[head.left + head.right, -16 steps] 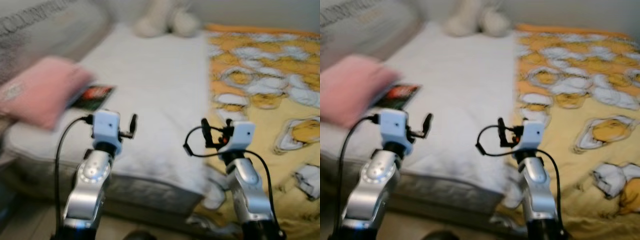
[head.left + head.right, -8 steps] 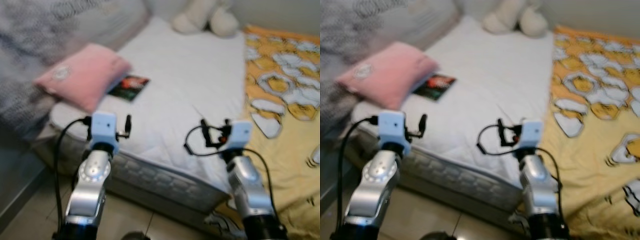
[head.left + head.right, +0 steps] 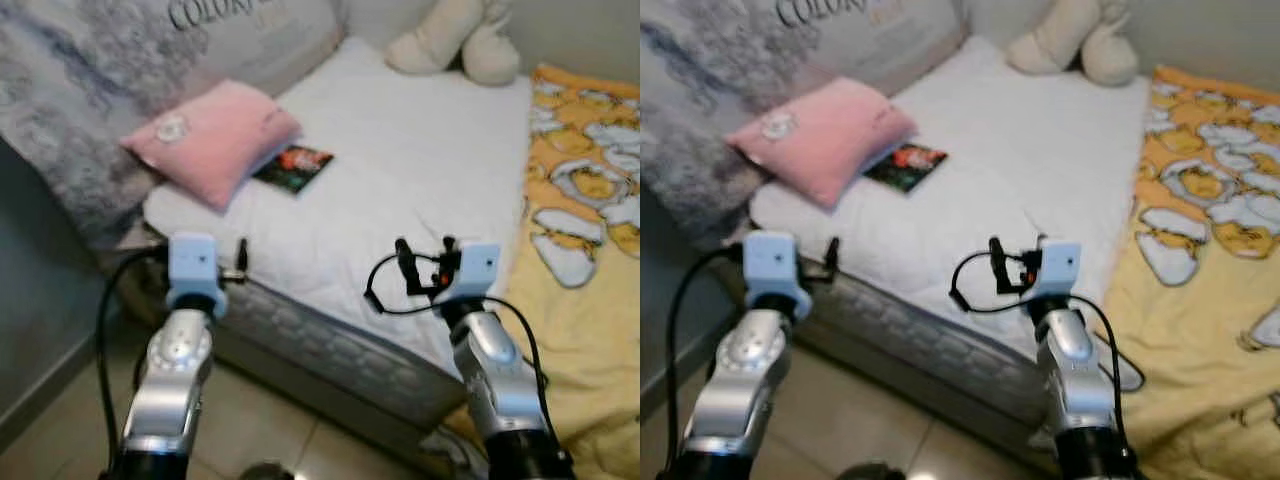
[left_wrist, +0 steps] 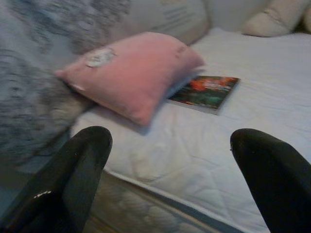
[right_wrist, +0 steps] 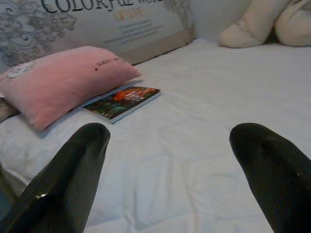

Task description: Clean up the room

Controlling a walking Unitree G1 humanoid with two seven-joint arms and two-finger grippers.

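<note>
You are at the approach step, facing the mattress (image 3: 420,180) with nothing grasped. The left gripper (image 4: 165,179) and right gripper (image 5: 170,179) both hover spread wide at its near edge. The book (image 3: 294,167) lies near the mattress's left edge, its left end tucked under the pink pillow (image 3: 213,136). Next, I judge, you must reach the left gripper forward over it.
</note>
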